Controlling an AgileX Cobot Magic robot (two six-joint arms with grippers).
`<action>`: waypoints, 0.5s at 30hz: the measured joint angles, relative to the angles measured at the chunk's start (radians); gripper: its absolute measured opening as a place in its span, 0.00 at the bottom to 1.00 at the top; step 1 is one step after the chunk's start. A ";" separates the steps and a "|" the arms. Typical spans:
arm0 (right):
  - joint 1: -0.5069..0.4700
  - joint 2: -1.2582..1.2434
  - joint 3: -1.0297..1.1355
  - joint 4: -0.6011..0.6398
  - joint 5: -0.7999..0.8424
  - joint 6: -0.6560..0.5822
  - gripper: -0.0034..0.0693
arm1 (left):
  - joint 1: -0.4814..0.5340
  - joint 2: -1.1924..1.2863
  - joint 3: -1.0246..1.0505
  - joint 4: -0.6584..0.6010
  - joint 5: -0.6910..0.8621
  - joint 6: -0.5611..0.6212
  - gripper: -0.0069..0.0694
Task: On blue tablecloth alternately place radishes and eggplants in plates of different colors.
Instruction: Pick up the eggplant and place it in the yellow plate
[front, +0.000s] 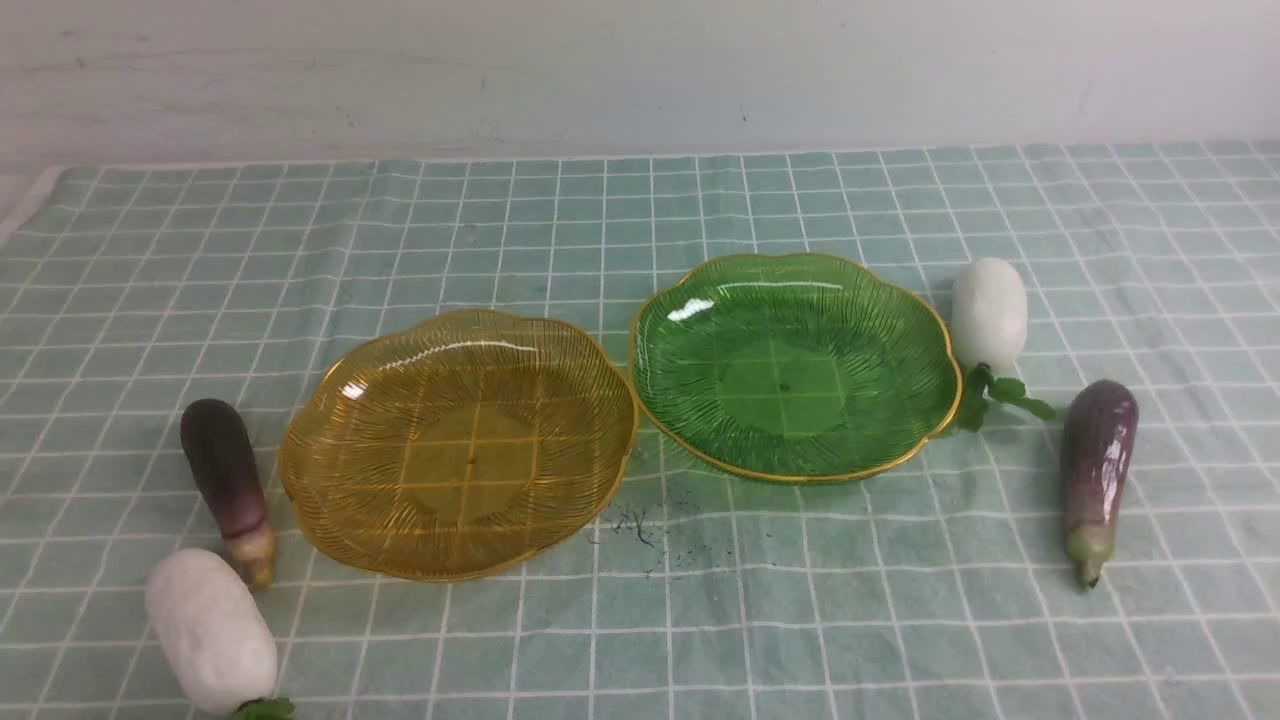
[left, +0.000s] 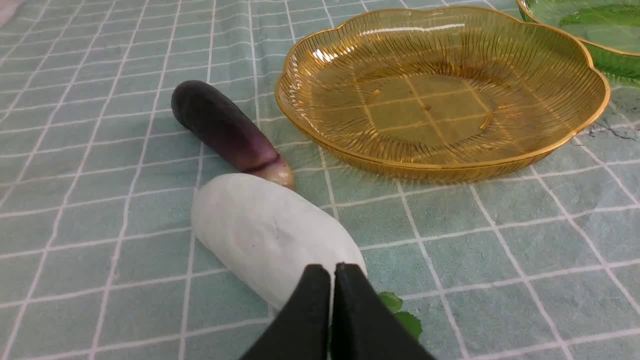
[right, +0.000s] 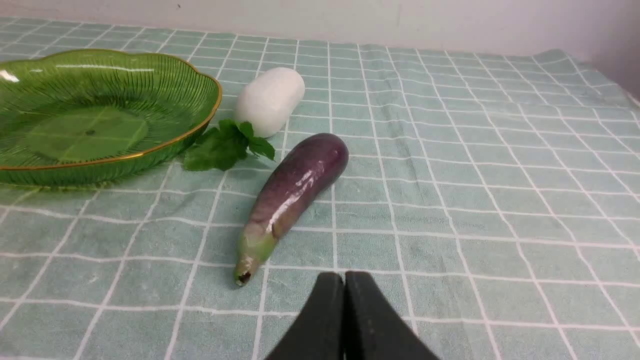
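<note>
A wrinkled blue tablecloth (front: 800, 600) with a white grid covers the surface up to a pale wall (front: 640, 70); an empty amber plate (front: 460, 450) sits mid-cloth, with an empty green plate (front: 790, 365) just right of it and a dark smudge (front: 635, 525) in front, between them. Left of the amber plate lie an eggplant (front: 222, 470) and, nearer the camera, a radish (front: 210, 630) with its leaves cut off by the frame; beyond the green plate lie the other radish (front: 989, 312) and the other eggplant (front: 1098, 455). The left pincer (left: 332, 280) hovers in front of the near radish and the right pincer (right: 344, 287) near the far eggplant's stem, both closed tight on nothing.
</note>
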 joint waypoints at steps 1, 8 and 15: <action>0.000 0.000 0.000 0.000 0.000 0.000 0.03 | 0.000 0.000 0.000 0.000 0.000 0.000 0.08; 0.000 0.000 0.000 0.000 0.000 0.000 0.03 | 0.000 0.000 0.000 0.000 0.000 0.000 0.08; 0.000 0.000 0.000 0.000 0.000 0.000 0.03 | 0.000 0.000 0.000 0.016 -0.003 -0.006 0.08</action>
